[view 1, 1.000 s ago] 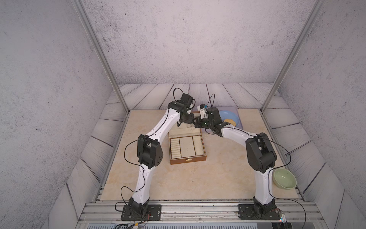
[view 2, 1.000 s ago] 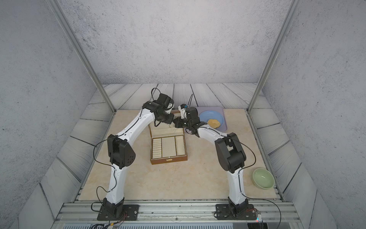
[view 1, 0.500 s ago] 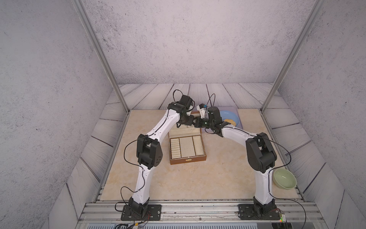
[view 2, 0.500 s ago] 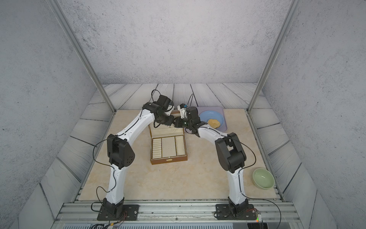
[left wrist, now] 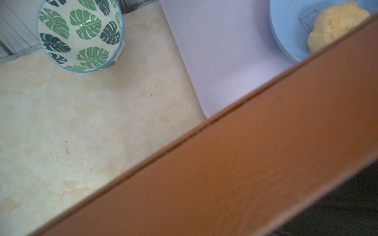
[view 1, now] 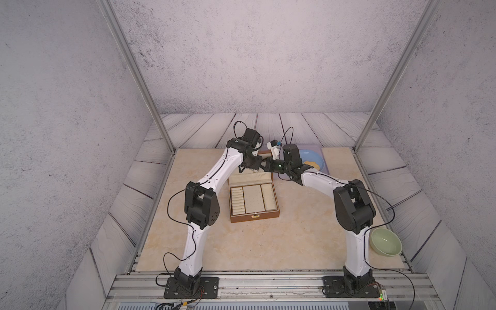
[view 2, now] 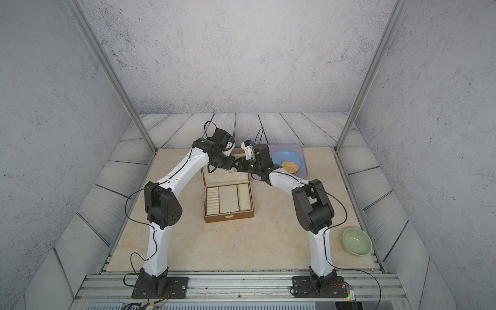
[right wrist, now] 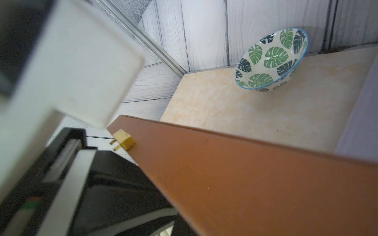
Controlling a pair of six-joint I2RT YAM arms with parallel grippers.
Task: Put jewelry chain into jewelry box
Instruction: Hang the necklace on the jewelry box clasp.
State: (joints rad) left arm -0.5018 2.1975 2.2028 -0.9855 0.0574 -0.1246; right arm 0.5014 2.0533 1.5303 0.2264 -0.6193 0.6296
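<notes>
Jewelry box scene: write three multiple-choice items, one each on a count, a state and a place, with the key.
1. How many sections does the jewelry box base have? A two; B three; C six.
2. Its lid is: A open; B shut; C detached.
3. The plain pale green bowl stands: A inside the box; B between the arm bases; C near the right arm's base.
Key: B, three cream divisions show; A, the lid stands up, lining visible; C, it sits in the near corner by that base.
</notes>
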